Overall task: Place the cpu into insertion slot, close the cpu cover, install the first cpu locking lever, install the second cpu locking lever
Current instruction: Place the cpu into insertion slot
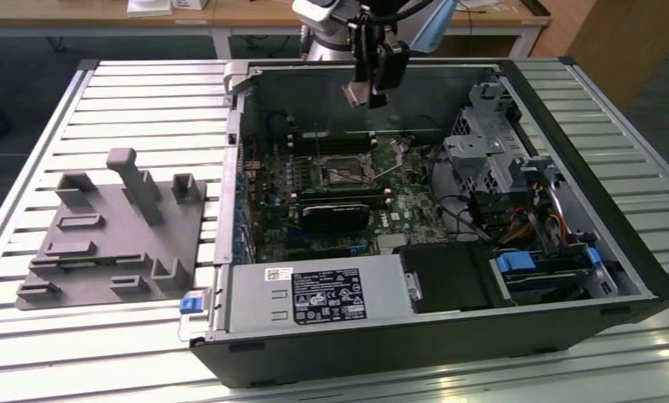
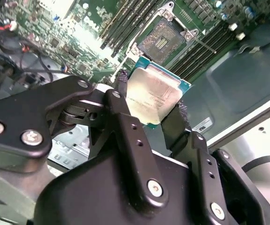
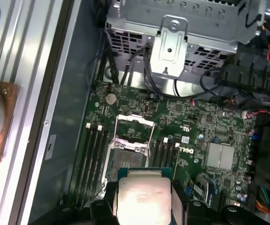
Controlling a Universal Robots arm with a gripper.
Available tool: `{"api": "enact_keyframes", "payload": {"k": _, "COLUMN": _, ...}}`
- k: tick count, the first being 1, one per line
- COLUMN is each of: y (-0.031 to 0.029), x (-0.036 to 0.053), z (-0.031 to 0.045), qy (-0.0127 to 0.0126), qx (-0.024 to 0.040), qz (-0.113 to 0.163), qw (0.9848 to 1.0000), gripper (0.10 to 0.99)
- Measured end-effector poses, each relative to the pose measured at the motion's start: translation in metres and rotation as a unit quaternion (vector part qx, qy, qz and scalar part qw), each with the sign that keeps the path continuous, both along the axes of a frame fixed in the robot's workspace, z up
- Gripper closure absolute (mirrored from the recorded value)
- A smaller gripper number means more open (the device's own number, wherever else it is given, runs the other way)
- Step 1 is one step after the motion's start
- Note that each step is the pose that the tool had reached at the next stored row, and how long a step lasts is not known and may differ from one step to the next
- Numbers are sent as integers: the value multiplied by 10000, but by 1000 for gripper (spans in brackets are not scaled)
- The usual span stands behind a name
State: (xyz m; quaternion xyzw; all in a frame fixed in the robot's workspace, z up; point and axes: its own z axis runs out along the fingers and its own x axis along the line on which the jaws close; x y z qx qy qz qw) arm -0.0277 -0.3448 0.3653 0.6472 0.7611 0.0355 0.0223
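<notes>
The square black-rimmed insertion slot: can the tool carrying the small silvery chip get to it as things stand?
Probably yes. The black tool holds the small silvery square cpu higher than the black-rimmed square insertion slot, which lies uncovered with nothing between them.

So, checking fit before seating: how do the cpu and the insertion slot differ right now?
The cpu has a pale silvery face; the insertion slot has a dark centre. The cpu is held in the tool above the board; the insertion slot sits on the board, open and empty. Both are square.
</notes>
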Motion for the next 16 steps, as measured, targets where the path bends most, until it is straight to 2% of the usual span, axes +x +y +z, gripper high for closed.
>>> {"api": "enact_keyframes", "payload": {"k": 6, "y": 0, "x": 0, "z": -20, "qy": 1, "qx": -1, "qz": -286, "qw": 9996, "gripper": 545}}
{"api": "enact_keyframes", "payload": {"k": 16, "y": 0, "x": 0, "z": -57, "qy": -1, "qx": -27, "qz": -325, "qw": 9995, "gripper": 545}}
